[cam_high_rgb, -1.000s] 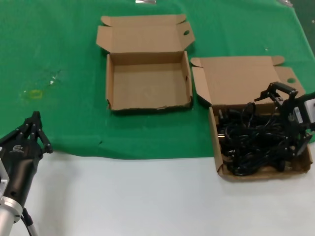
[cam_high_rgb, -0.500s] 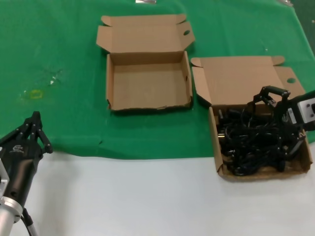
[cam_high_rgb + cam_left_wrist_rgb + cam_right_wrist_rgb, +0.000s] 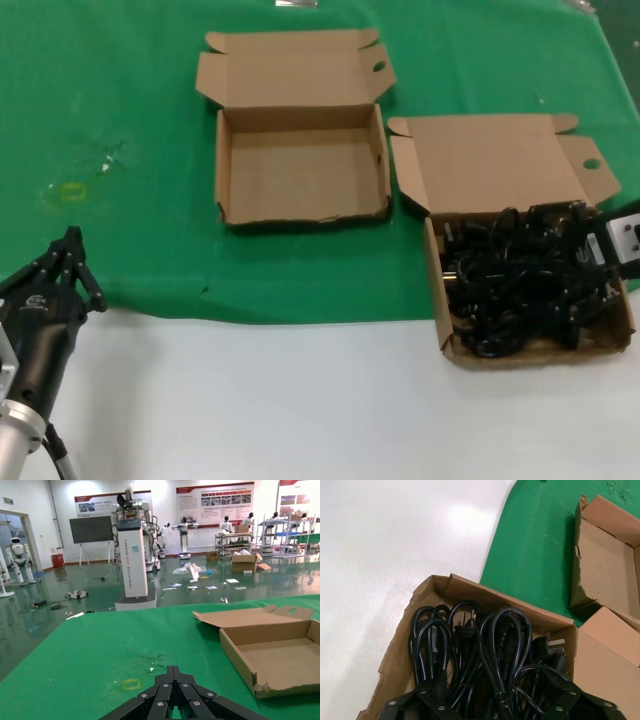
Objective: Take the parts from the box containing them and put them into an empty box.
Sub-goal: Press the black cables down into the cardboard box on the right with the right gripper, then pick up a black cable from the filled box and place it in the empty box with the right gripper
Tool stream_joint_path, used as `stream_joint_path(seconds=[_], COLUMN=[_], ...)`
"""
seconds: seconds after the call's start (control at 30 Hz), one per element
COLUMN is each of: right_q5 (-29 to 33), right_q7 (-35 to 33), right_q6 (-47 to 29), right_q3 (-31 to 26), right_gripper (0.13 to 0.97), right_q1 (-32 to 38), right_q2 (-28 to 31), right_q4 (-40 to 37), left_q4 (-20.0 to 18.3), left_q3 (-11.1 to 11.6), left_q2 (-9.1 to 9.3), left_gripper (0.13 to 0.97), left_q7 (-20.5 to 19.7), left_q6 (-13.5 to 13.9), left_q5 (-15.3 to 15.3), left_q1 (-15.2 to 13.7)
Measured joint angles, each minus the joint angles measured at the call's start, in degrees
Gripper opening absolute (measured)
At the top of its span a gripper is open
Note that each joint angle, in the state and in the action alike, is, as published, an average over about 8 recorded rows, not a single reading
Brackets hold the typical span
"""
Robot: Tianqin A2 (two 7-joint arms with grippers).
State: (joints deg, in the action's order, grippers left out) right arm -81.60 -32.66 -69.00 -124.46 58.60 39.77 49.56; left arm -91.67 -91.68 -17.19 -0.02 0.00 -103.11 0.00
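The box with the parts (image 3: 447, 322) sits at the right, its tall lid (image 3: 490, 160) folded back. It holds a tangle of black power cables (image 3: 510, 285). The empty box (image 3: 300, 170) lies left of it and farther back on the green mat. My right gripper (image 3: 560, 245) is open and sunk into the cable pile. In the right wrist view its fingers (image 3: 420, 697) stand wide apart with cable loops (image 3: 500, 650) between them. My left gripper (image 3: 68, 255) is shut and parked at the near left; its closed tips also show in the left wrist view (image 3: 173, 672).
The green mat (image 3: 120, 120) covers the far half of the table and a white surface (image 3: 250, 400) the near half. A yellow mark (image 3: 72, 190) lies on the mat at the left. The empty box also shows in the left wrist view (image 3: 280, 655).
My right gripper has come down from above the back of the full box into the cables. The left arm has not moved.
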Motion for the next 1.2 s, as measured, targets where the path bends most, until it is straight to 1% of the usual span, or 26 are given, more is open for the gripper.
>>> stream_joint_path(seconds=[0.13,0.17,0.43,0.47,0.73,0.87,1.0,1.13,1.2], right_q5=[0.34,0.43,1.07,1.14,1.5,1.67,1.72,1.45,1.06], right_q7=[-0.15,-0.19,-0.1,-0.05,0.38,0.86,2.12,4.8,6.9], right_q6=[0.03,0.05,0.09,0.1,0.37,0.61,0.45,-0.73,-1.88], right_q3=[0.32,0.38,0.78,0.83,1.38,1.81,2.36,2.99,3.36], right_gripper=[0.707,0.707,0.488,0.488,0.312,0.312,0.266,0.22,0.219], right_q1=[-0.01,-0.02,-0.4,-0.48,-1.13,-1.26,-1.27,-1.16,-1.03], right_q2=[-0.14,-0.17,-0.1,-0.06,0.48,1.03,1.97,3.37,4.26], right_q4=[-0.28,-0.33,-0.14,-0.05,1.18,2.22,3.93,6.54,8.23], left_q4=[0.0,0.0,0.0,0.0,0.0,0.0,0.0,0.0,0.0], left_q3=[0.0,0.0,0.0,0.0,0.0,0.0,0.0,0.0,0.0], left_q2=[0.0,0.0,0.0,0.0,0.0,0.0,0.0,0.0,0.0], left_gripper=[0.144,0.144,0.144,0.144,0.144,0.144,0.144,0.144,0.144], left_q7=[0.0,0.0,0.0,0.0,0.0,0.0,0.0,0.0,0.0], left_q6=[0.0,0.0,0.0,0.0,0.0,0.0,0.0,0.0,0.0], left_q5=[0.0,0.0,0.0,0.0,0.0,0.0,0.0,0.0,0.0], left_q1=[0.0,0.0,0.0,0.0,0.0,0.0,0.0,0.0,0.0])
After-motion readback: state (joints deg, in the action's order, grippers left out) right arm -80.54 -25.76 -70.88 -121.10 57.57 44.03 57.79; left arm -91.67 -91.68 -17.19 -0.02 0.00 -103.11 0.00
